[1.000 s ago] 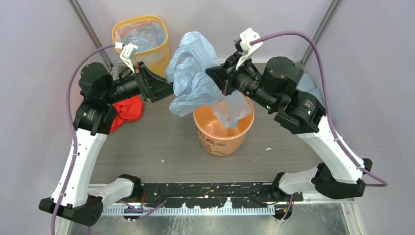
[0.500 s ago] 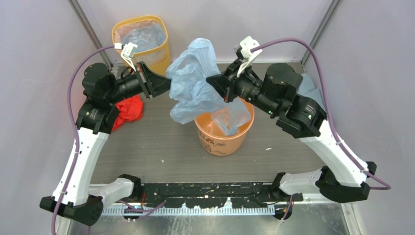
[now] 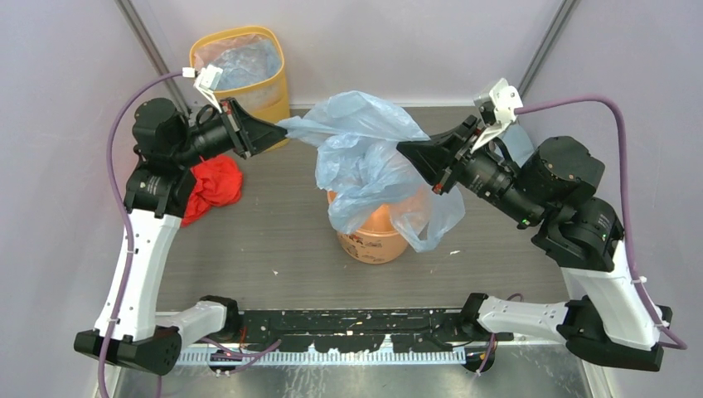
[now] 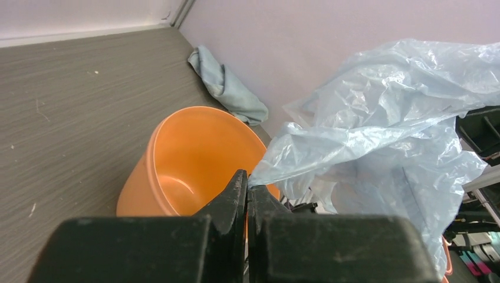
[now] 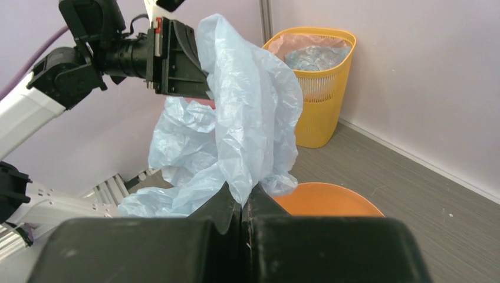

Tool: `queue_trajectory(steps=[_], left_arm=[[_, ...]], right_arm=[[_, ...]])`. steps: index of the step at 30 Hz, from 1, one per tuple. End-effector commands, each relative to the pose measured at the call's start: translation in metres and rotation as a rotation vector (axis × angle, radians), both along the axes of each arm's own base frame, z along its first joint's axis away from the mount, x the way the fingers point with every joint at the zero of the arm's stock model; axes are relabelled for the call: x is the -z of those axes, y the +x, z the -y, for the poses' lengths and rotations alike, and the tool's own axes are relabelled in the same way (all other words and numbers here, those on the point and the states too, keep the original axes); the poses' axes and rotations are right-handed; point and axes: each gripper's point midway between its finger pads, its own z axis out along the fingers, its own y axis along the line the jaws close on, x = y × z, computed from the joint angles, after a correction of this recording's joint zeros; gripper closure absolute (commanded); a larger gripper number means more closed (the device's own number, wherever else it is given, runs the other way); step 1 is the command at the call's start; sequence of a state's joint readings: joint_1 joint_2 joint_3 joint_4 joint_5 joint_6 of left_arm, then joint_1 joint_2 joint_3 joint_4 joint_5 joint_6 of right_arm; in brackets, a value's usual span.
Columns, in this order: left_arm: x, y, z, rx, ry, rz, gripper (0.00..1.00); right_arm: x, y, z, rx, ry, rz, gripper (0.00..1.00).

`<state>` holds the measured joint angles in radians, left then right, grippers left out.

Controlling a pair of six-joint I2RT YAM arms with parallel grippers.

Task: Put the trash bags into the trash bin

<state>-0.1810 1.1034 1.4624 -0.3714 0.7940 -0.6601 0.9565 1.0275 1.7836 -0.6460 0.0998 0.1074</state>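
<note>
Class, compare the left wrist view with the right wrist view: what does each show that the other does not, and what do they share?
Left wrist only: the pale blue cloth lying at the foot of the wall, and the inside of the orange trash bin down to its bottom. Right wrist only: the lined yellow bin in the corner and the left arm reaching in. Both: the blue trash bag, the orange bin's rim, and the left gripper shut on the bag.
</note>
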Motion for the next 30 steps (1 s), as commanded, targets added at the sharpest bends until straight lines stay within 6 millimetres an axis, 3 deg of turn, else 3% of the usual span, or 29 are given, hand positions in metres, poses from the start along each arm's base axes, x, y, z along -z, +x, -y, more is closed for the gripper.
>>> queue_trajectory(steps=[1,6,15,20,22,23,30], left_arm=[[-0.021,0.003,-0.01,-0.019,0.002,0.072,1.0],[-0.031,-0.001,-0.007,0.015,-0.018,0.085,1.0],[-0.051,-0.04,-0.002,0.12,-0.065,0.117,0.94],[-0.065,-0.064,0.002,0.201,-0.147,0.158,0.67],[-0.066,-0.067,0.004,0.227,-0.162,0.16,0.49],[-0.065,-0.068,0.004,0.239,-0.165,0.162,0.45],[-0.044,-0.061,0.005,0.232,-0.14,0.119,0.43]], right_arm=[[-0.007,-0.007,0.015,0.017,0.016,0.024,0.99],[-0.007,-0.002,0.017,0.047,0.024,0.022,0.99],[-0.016,0.03,0.012,0.18,0.063,0.017,0.99],[-0.022,0.045,-0.001,0.207,0.077,0.034,0.99],[-0.024,0.05,-0.009,0.207,0.084,0.038,0.99],[-0.024,0.054,-0.014,0.208,0.084,0.038,0.99],[-0.026,0.069,-0.034,0.215,0.096,0.043,0.99]])
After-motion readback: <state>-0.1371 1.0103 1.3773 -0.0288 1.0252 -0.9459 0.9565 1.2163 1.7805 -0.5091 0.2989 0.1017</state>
